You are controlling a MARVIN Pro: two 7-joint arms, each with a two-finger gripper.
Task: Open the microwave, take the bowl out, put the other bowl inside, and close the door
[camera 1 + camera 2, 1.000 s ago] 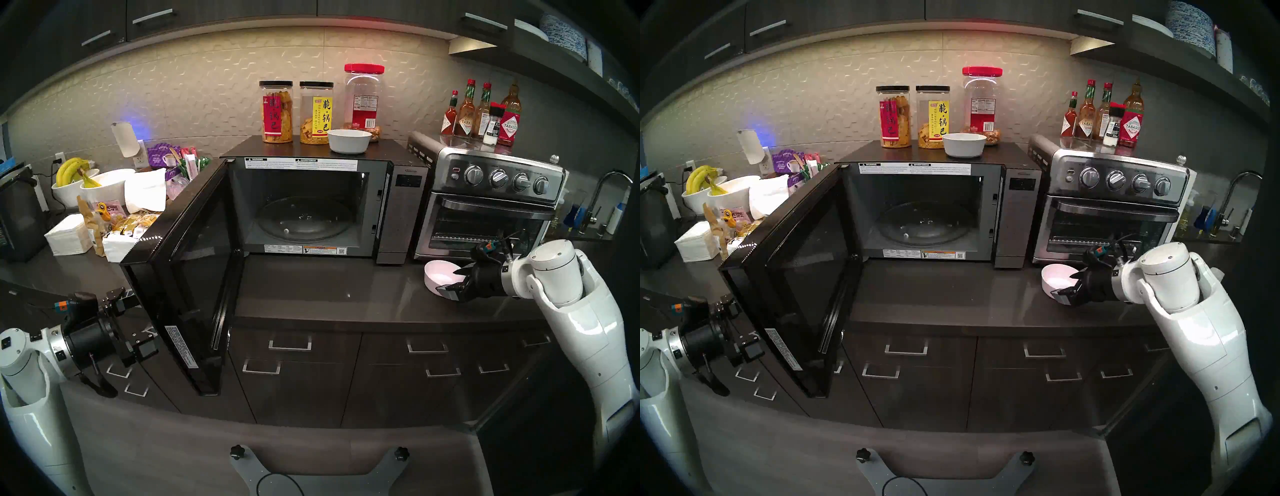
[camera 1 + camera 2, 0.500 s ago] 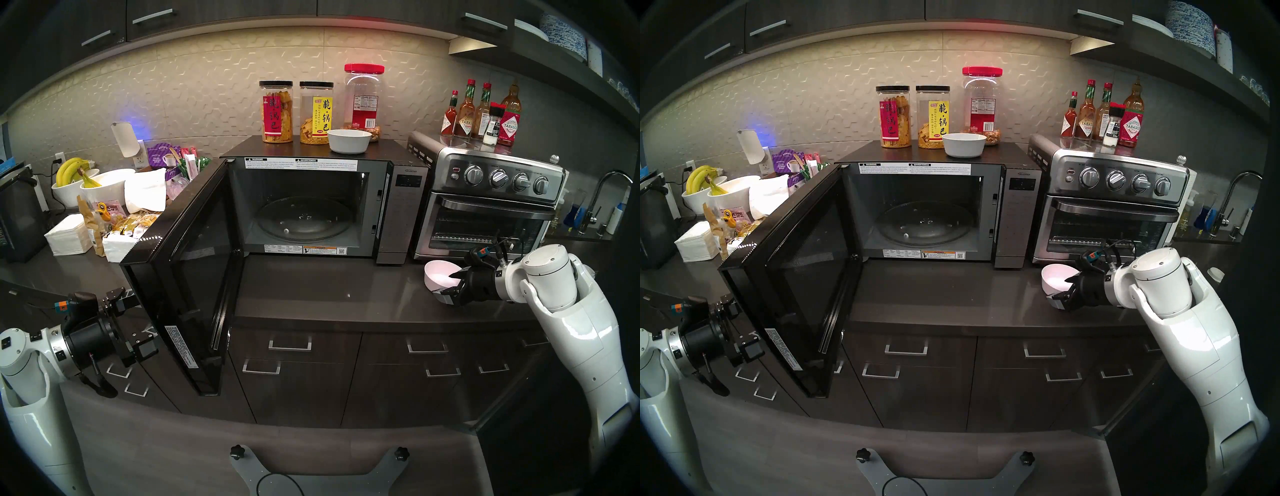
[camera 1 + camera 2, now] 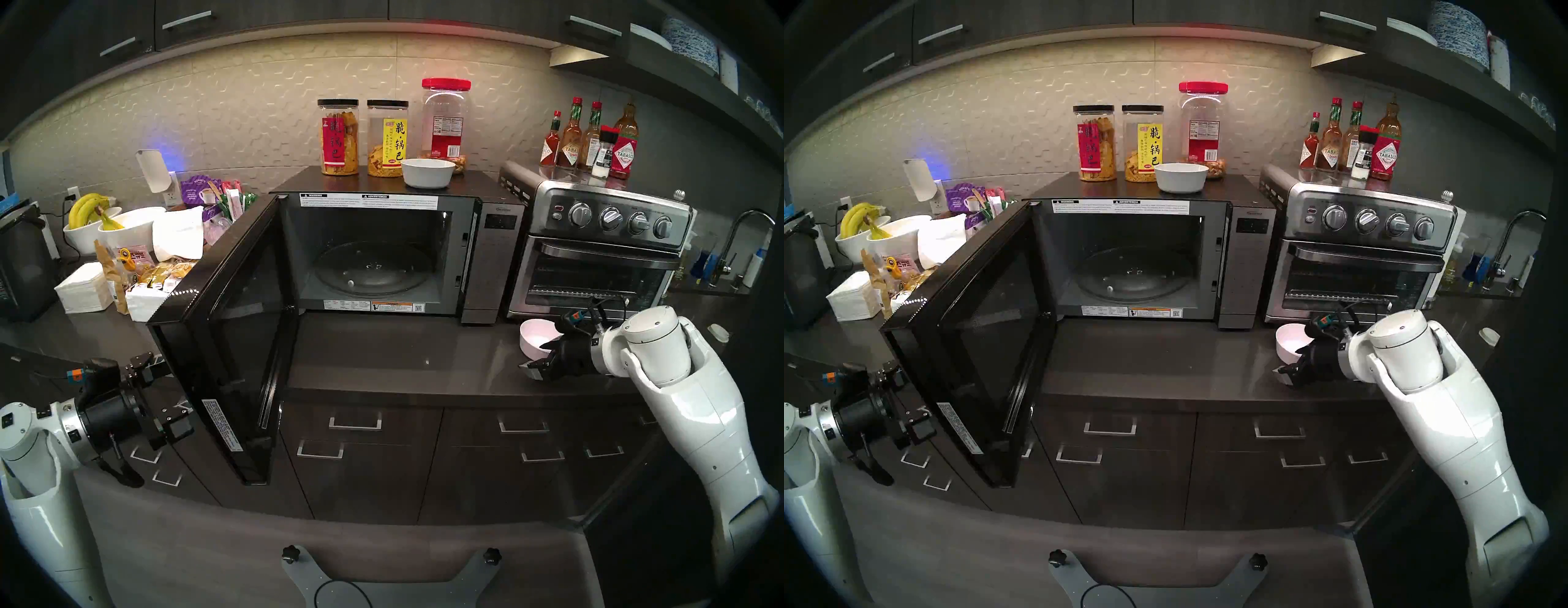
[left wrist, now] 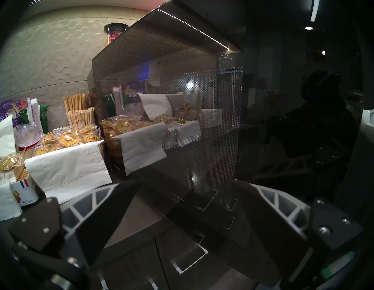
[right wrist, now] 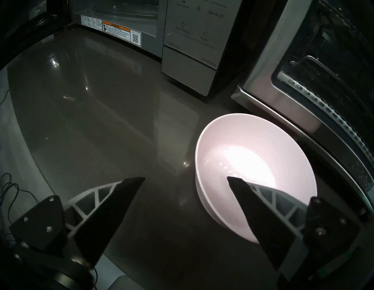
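The pale pink bowl sits upright, mouth up, on the dark counter, just in front of the toaster oven and at about 4 o'clock from the microwave. Being round, it has no long axis. The right gripper stands spread wide, grasping nothing: the right wrist view shows one finger over the bowl's interior and the other outside at 9 o'clock, the near rim between them; the head views hide this behind the wrist. The door stands swung open leftward, the cavity empty, the white bowl on the microwave's top. The left gripper is parted, holding nothing; only its wrist view shows the door's glass close ahead.
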